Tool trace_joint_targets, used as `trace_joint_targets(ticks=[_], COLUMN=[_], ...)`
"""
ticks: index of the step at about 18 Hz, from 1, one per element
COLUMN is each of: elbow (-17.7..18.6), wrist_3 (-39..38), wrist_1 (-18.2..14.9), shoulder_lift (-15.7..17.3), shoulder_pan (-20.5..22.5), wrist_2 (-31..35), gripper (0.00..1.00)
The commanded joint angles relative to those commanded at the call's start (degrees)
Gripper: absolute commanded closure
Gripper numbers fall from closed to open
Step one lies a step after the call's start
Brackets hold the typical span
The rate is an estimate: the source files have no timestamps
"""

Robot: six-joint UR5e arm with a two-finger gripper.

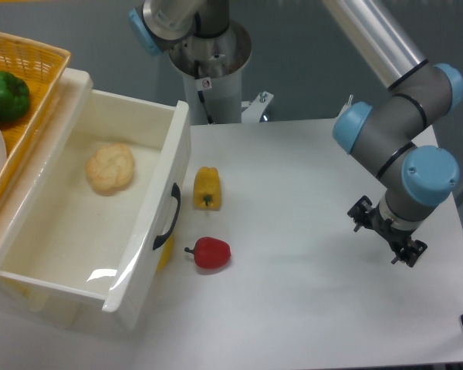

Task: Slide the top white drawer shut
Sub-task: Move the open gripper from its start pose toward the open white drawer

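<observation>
- Top white drawer [100,216] pulled fully open at the counter's [316,254] left side, bun [110,168] inside.
- Claw [387,233] far right, well apart from the black handle [168,217]; open.
- Front panel faces rightward toward the claw; yellow pepper [207,187] and red pepper [211,253] between.

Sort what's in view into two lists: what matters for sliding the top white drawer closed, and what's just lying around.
Belongs to the job:
- top white drawer, pulled open
- its black handle
- gripper, off to the side, away from the drawer

Just lying about:
- bread roll inside the drawer
- yellow pepper on the table
- red pepper on the table
- green pepper in the yellow basket
</observation>
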State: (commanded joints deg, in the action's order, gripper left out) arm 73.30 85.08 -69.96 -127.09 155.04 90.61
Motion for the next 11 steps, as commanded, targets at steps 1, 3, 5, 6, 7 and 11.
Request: trace_joint_targets(ticks=[1, 3, 5, 6, 7, 11], elbow=[0.17, 0.35, 0.44, 0.53, 0.70, 3.94], wrist_3=[0.00, 0.00, 0.00, 0.00, 0.00, -0.44], wrist_1=[0.00, 0.00, 0.35, 0.44, 0.44, 2.97], shoulder_lift=[0.00, 0.09, 0.35, 0.35, 0.53, 2.54], shoulder_pan=[-0.09, -0.26, -0.61, -1.14, -1.40, -1.93], wrist_2=[0.00, -0.17, -0.18, 0.00, 0.09, 0.18], gripper=[0.00, 0.00, 0.00, 0.00, 0.00, 0.00])
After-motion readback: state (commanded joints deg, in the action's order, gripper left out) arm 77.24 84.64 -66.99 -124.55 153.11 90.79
